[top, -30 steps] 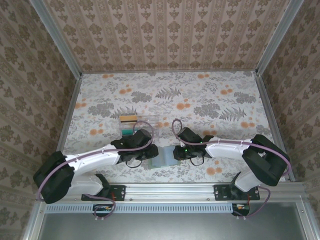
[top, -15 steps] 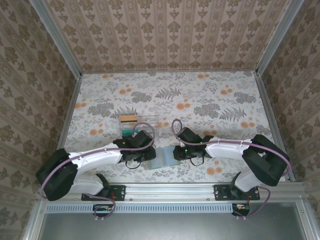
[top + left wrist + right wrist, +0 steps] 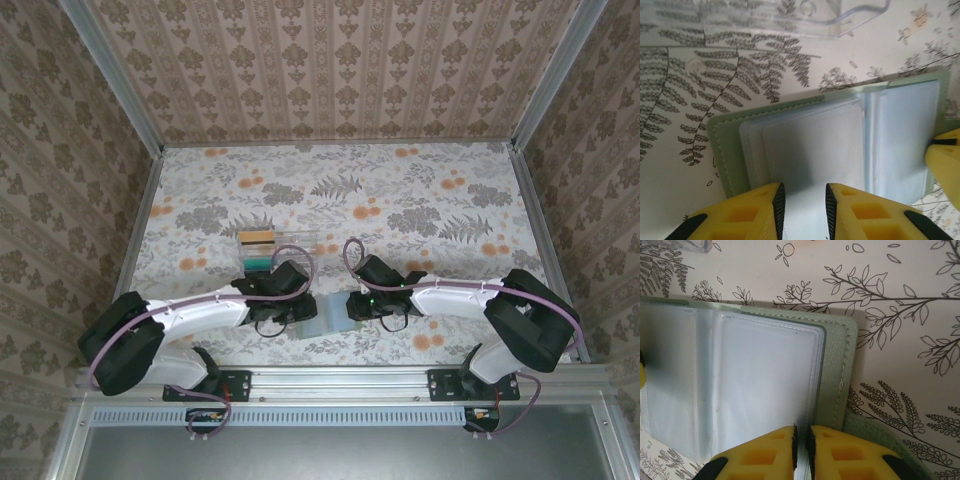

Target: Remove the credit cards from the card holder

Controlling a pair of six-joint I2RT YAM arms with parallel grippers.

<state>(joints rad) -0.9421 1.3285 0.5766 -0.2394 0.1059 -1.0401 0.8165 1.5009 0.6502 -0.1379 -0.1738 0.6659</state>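
Card holder [image 3: 322, 318] lies open between my arms; right fingers [image 3: 765, 455] pinch its right edge, left fingers [image 3: 750, 210] narrowly parted astride its left side, grip unclear

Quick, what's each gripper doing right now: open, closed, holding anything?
Left gripper: slightly open, astride a clear sleeve of the card holder.
Right gripper: shut, pinching the card holder's edge.

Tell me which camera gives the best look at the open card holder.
The left wrist view: the card holder lies open nearly whole there, green border and both clear-sleeved pages showing. The right wrist view shows mainly one page and its green edge close up. The top view shows it small, with little detail.
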